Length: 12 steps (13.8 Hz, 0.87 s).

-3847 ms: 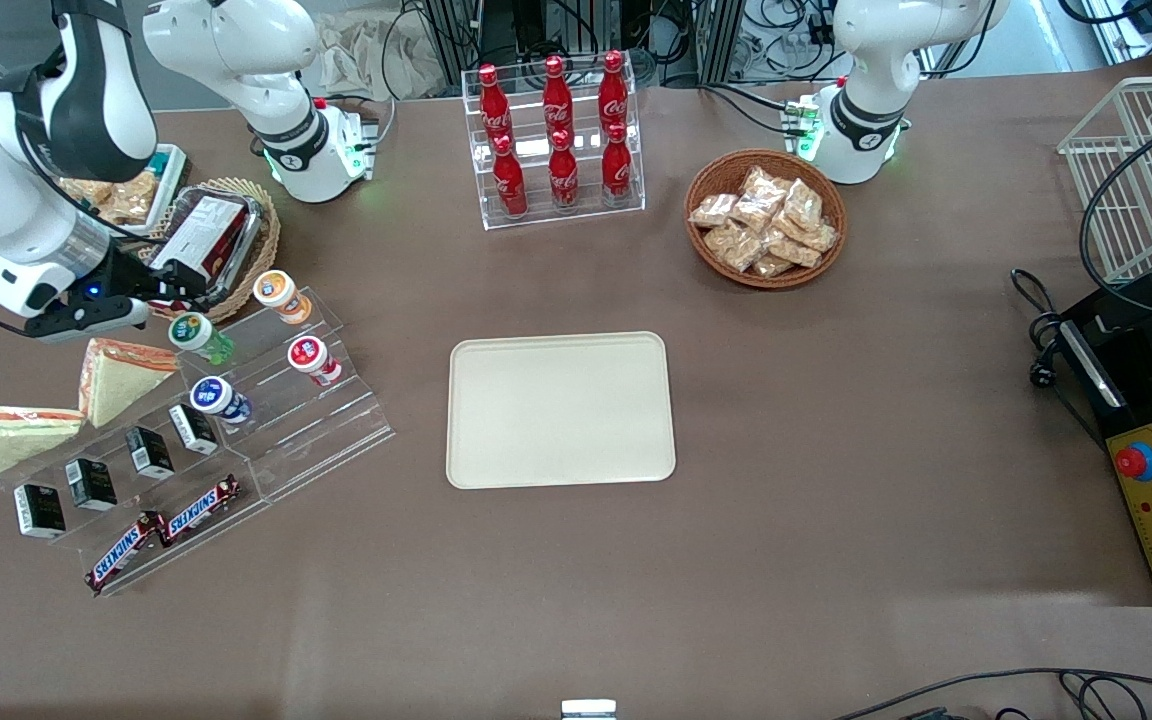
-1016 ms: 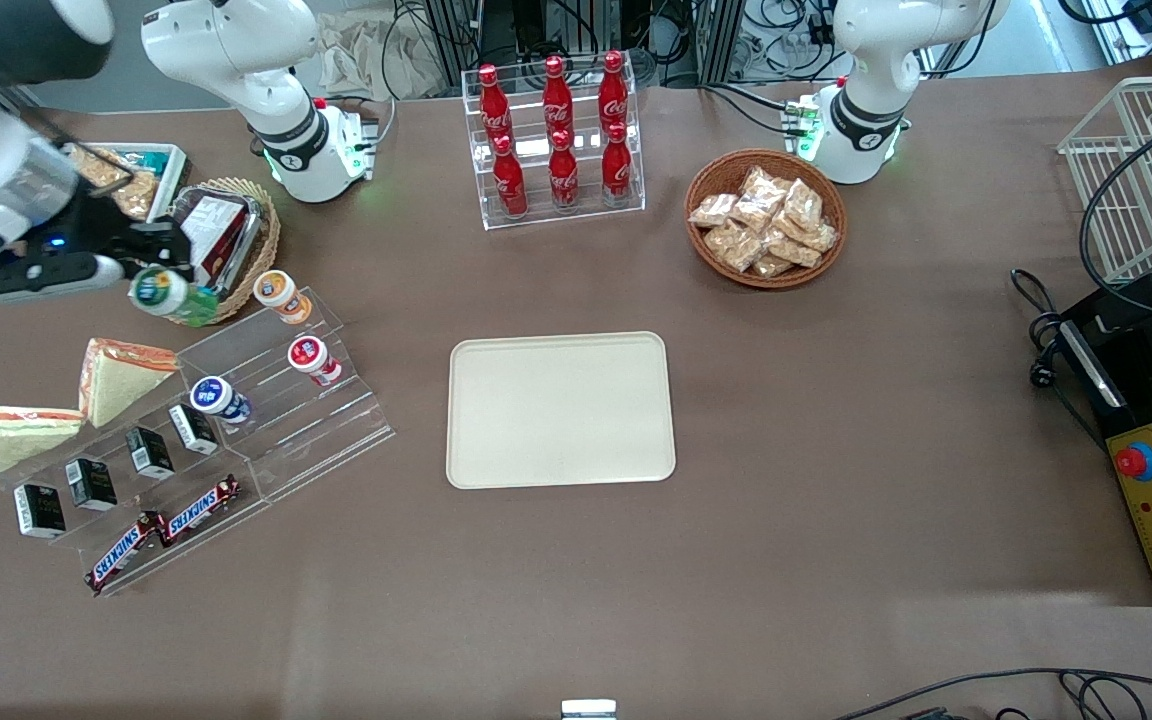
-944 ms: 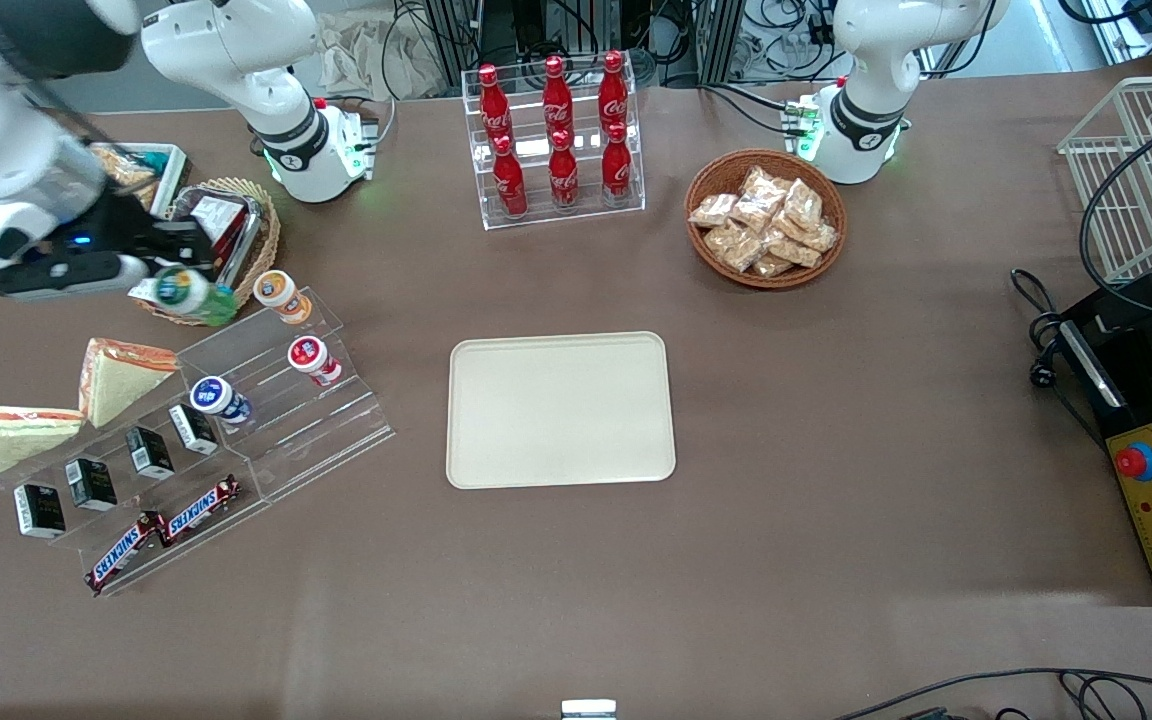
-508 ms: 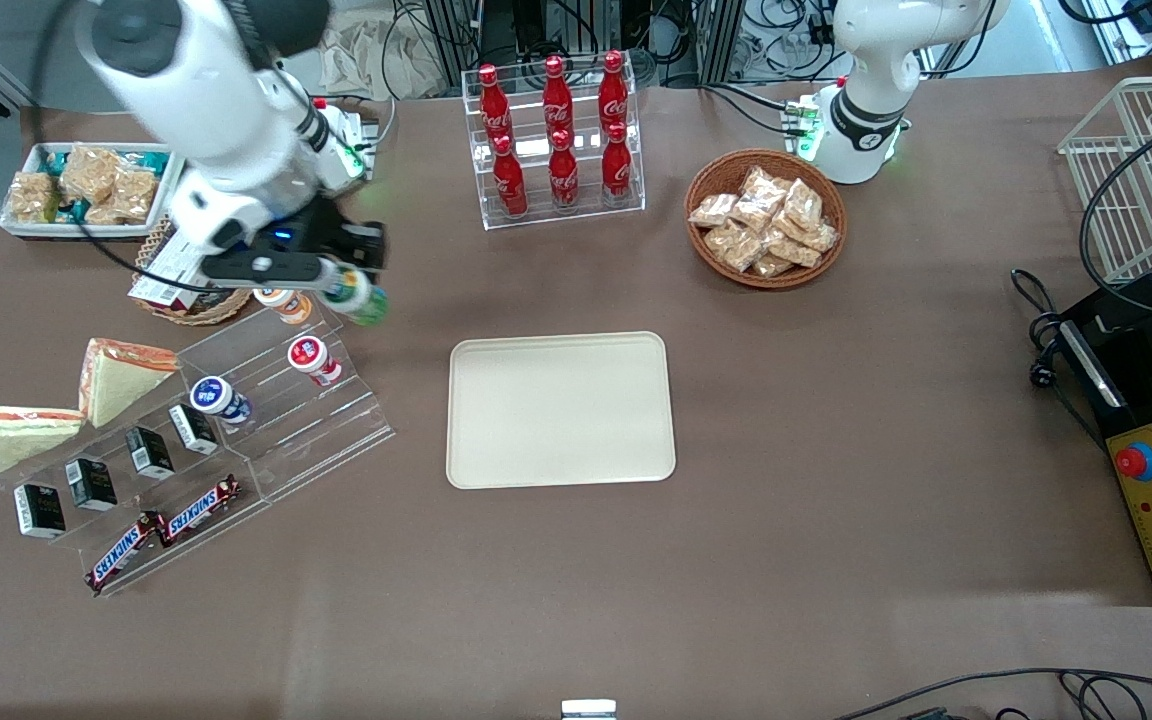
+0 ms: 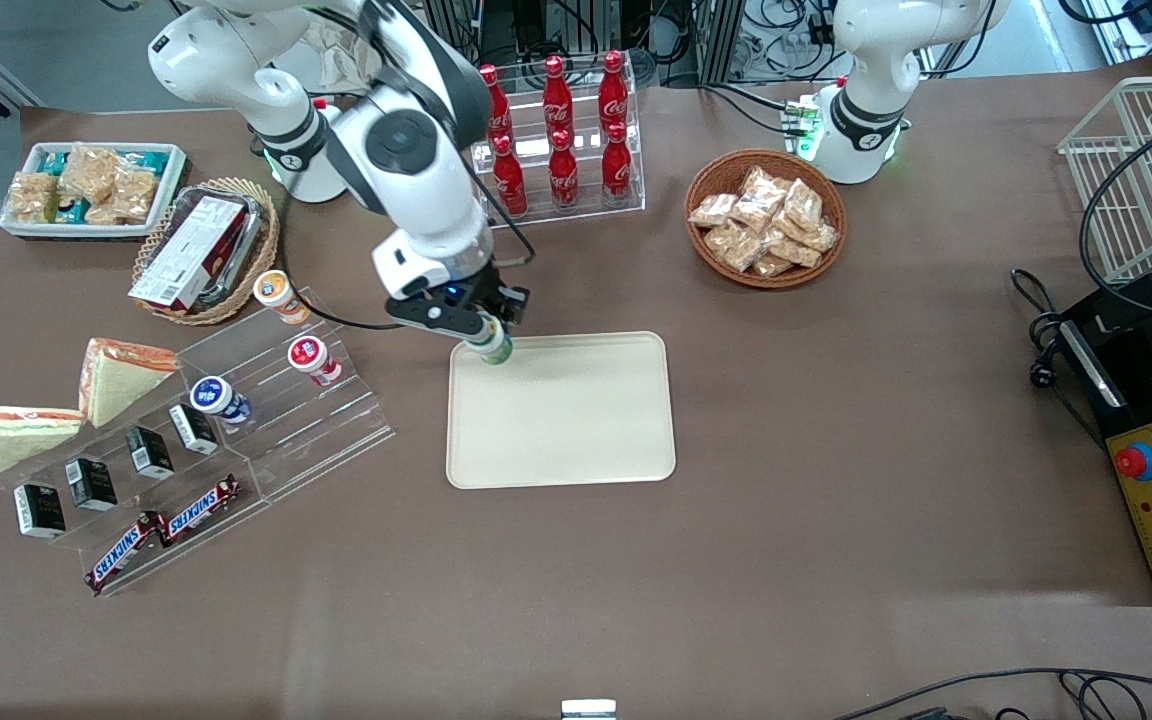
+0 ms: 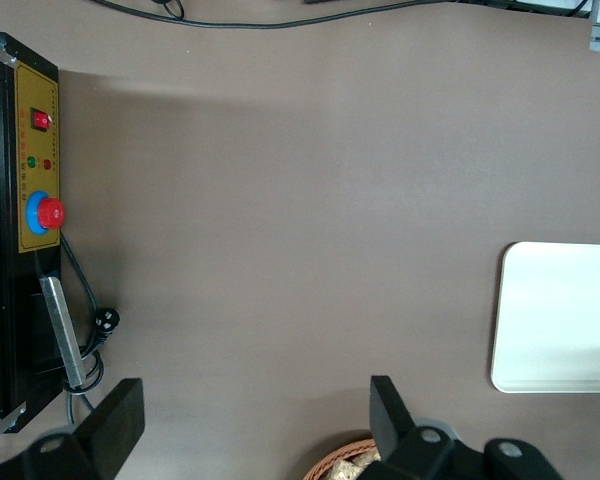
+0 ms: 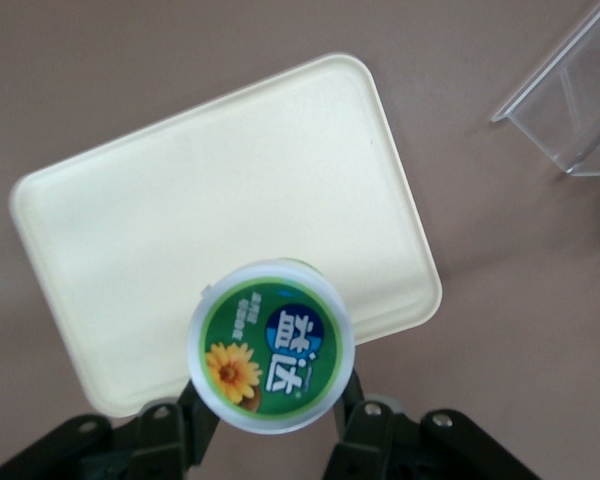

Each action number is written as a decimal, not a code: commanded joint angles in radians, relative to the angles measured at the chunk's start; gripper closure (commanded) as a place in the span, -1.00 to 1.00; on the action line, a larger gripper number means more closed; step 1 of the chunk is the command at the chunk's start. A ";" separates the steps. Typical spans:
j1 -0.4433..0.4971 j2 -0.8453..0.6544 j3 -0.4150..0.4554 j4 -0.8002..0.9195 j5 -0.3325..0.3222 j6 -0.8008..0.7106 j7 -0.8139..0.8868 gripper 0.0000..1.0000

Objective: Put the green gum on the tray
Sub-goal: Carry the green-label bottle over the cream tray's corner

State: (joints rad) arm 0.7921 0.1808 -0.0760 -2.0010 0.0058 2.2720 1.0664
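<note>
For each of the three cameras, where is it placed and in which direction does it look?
Front view: high in front of the table, looking down on the tray; both arms show, with the gripper shut on the green gum above the tray's edge.
Left wrist view: on the parked arm, looking down at bare table and a control box; dark gripper parts show.
Right wrist view: on the working arm, looking down past the gum; the jaws clamp it.
All three views share the tray.

Bright, even overhead light, soft shadows, all views sharp.
</note>
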 commanded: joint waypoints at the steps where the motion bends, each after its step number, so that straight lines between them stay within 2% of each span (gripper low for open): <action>1: 0.029 0.011 -0.014 -0.111 -0.061 0.133 0.084 0.21; 5: 0.026 0.064 -0.018 -0.218 -0.063 0.322 0.087 0.21; 12: 0.009 0.158 -0.043 -0.220 -0.064 0.423 0.080 0.20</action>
State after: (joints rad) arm 0.8043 0.3228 -0.1019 -2.2248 -0.0325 2.6623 1.1302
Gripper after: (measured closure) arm 0.498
